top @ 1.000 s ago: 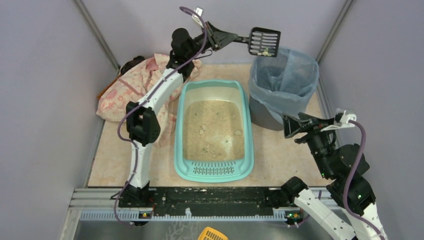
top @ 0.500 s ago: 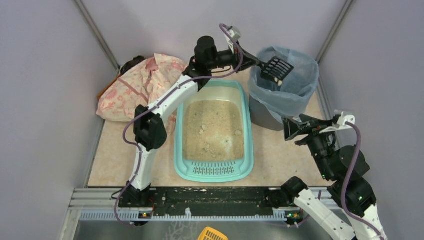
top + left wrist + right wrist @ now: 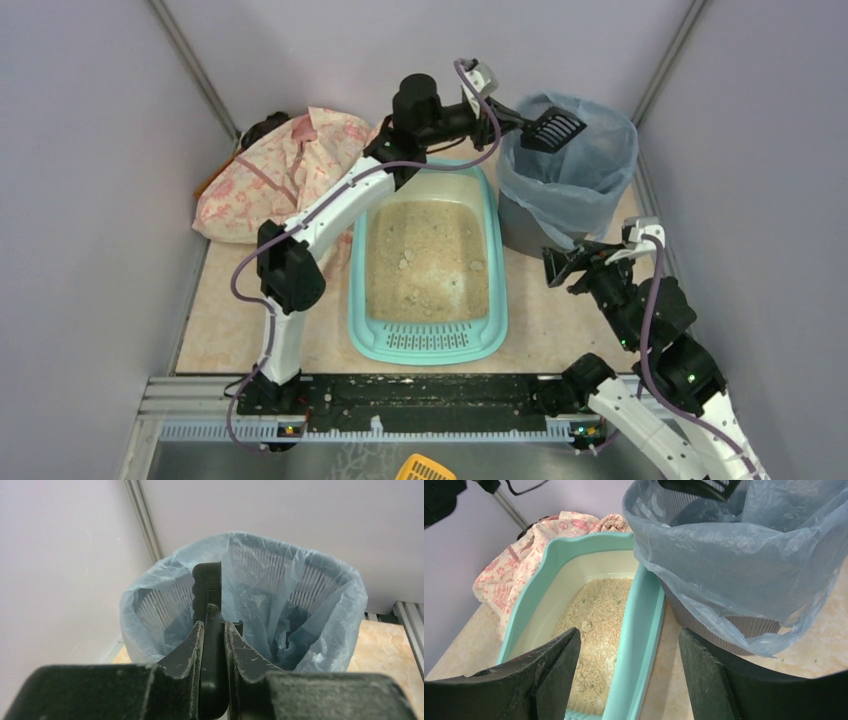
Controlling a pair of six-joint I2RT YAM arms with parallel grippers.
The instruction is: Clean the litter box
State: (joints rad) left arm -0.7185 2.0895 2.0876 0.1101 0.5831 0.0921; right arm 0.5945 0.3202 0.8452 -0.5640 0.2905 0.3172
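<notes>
The turquoise litter box (image 3: 498, 300) lies mid-table with beige litter and a few clumps; its rim also shows in the right wrist view (image 3: 636, 630). My left gripper (image 3: 508, 117) is shut on the handle of a black slotted scoop (image 3: 553, 129), also seen edge-on in the left wrist view (image 3: 207, 587). The scoop head is turned over above the open mouth of the grey bin with a blue bag (image 3: 590, 190). My right gripper (image 3: 562, 262) is open and empty, raised in front of the bin.
A pink patterned cloth (image 3: 260, 175) lies at the back left beside the litter box. The bin (image 3: 734, 555) stands close to the box's right rim. Grey walls enclose three sides. A yellow scoop (image 3: 424, 468) lies below the front rail.
My left arm has swung the scoop right and down over the bin and turned it over; the clumps on it are gone. My right gripper has moved down a little.
</notes>
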